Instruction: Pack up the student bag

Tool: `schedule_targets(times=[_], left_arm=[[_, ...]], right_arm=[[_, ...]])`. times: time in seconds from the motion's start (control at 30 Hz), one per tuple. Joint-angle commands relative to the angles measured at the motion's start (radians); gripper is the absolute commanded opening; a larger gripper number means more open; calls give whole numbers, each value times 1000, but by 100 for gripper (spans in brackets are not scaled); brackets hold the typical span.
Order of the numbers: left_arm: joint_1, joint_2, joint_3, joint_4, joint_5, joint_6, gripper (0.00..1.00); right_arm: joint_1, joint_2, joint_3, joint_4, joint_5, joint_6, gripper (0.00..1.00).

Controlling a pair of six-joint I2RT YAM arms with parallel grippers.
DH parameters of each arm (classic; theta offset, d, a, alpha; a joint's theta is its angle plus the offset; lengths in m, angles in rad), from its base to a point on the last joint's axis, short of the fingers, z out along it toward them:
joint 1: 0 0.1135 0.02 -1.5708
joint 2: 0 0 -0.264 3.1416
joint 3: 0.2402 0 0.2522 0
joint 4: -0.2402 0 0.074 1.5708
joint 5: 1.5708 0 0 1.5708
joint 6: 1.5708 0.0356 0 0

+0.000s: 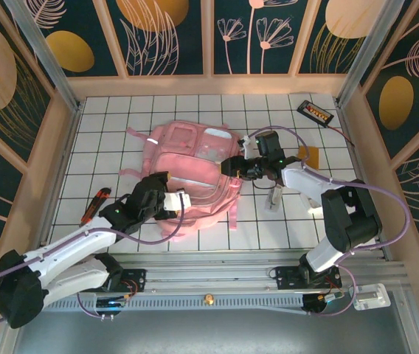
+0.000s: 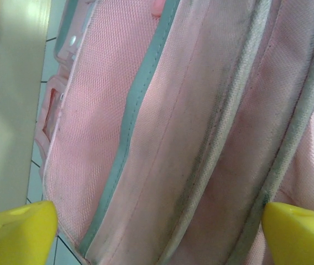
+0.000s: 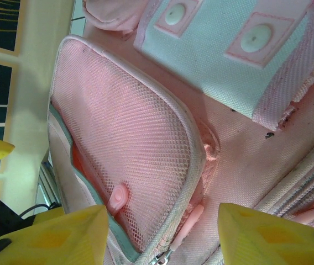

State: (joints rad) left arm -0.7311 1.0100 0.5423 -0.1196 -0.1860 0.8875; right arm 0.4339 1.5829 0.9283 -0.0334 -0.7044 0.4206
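White-tiled bench carries the student bag flat at its middle, with the left end effector spread wide over its seams and the right end effector parted above a mesh pocket, neither gripping anything, so with an orange-handled tool lying outside, packing looks barely begun.

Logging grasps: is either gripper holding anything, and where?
Left gripper open, holding nothing. Right gripper at the mesh pocket of the student bag: hold cannot be told.
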Motion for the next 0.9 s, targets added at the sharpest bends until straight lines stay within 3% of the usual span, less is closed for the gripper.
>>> schedule_targets(times=[0.0,0.3,0.5,0.77,0.87], left_arm=[[7,18,-23,105,-61,39,94],[6,98,14,179,-110,90,93],[7,153,73,168,-81,107,89],[6,82,153,31,74,4,91],[6,38,146,15,85,0,94]], right_arm=[[8,-36,3,-12,10,-22,55],[9,-16,6,3,-3,-17,55],[12,-4,2,13,-9,-12,55],[14,21,-8,26,-2,-14,55],[14,39,-16,45,1,-8,55]])
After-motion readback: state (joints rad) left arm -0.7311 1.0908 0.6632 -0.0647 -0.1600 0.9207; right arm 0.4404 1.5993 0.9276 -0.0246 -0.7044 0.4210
